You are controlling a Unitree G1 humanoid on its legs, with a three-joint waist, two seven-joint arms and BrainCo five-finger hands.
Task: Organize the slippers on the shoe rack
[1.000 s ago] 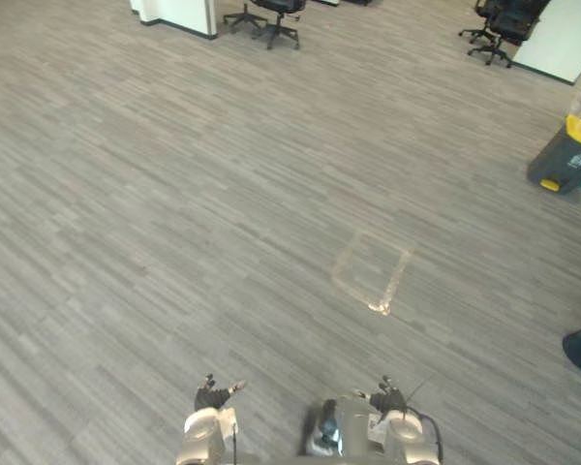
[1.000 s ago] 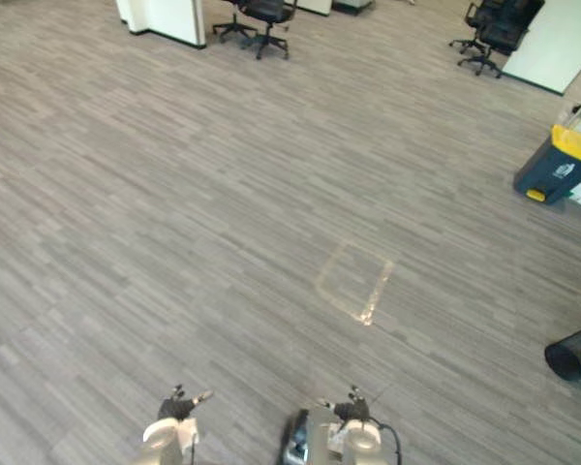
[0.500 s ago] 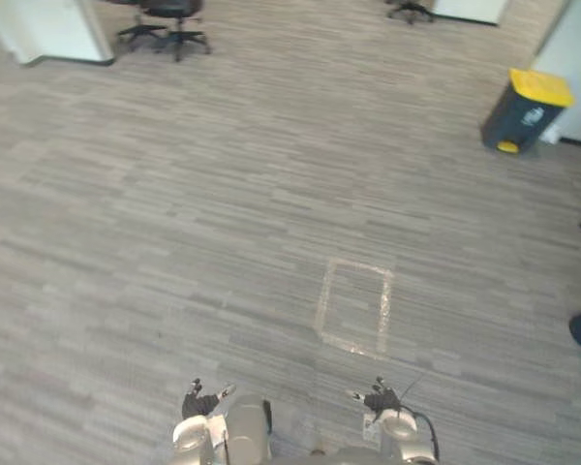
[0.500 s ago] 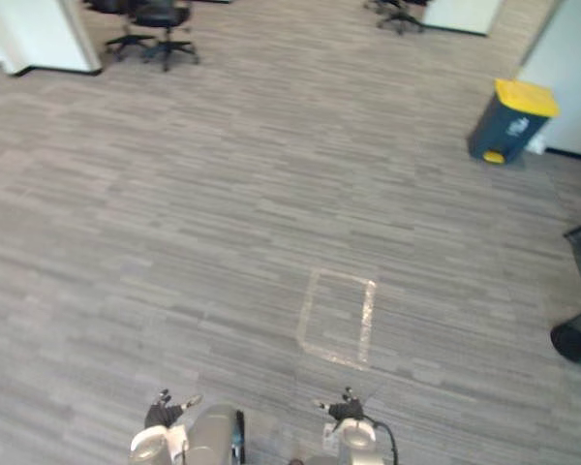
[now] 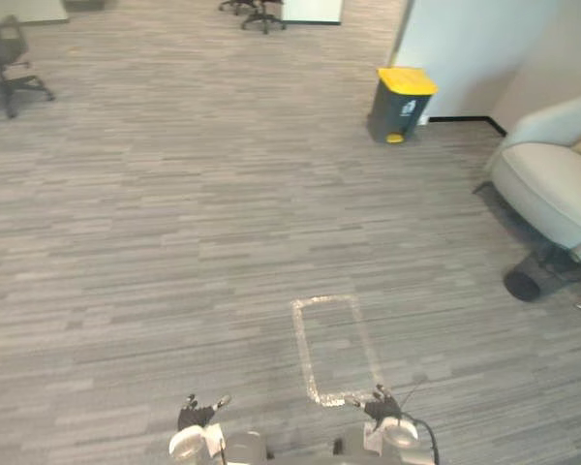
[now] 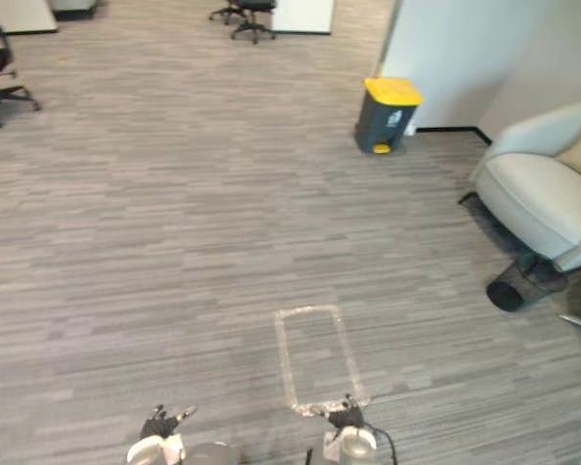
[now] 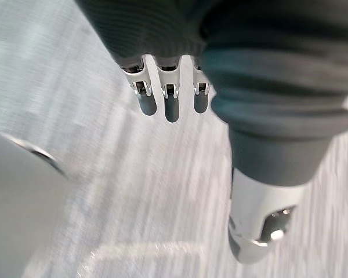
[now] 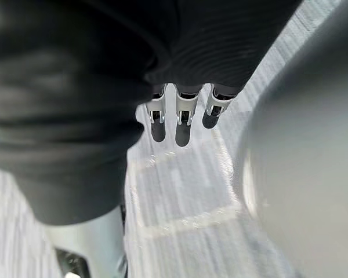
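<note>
Low at the near edge of the head view: left hand (image 5: 198, 416) and right hand (image 5: 382, 406), well apart, both above the grey plank-patterned floor (image 5: 174, 242). Wrist views showed the fingers (image 7: 171, 101) of each hand straight and relaxed, released, nothing held. Right hand lay by the near end of a pale taped rectangle outline (image 5: 303, 351) on the floor. Farther off: dark grey bin with yellow lid (image 5: 399, 105) beside a white wall; cream upholstered armchair (image 5: 552, 184) to the right, black mesh wastebasket (image 6: 515, 285) tipped on its side next to it; black office chair (image 5: 10, 68) far left.
</note>
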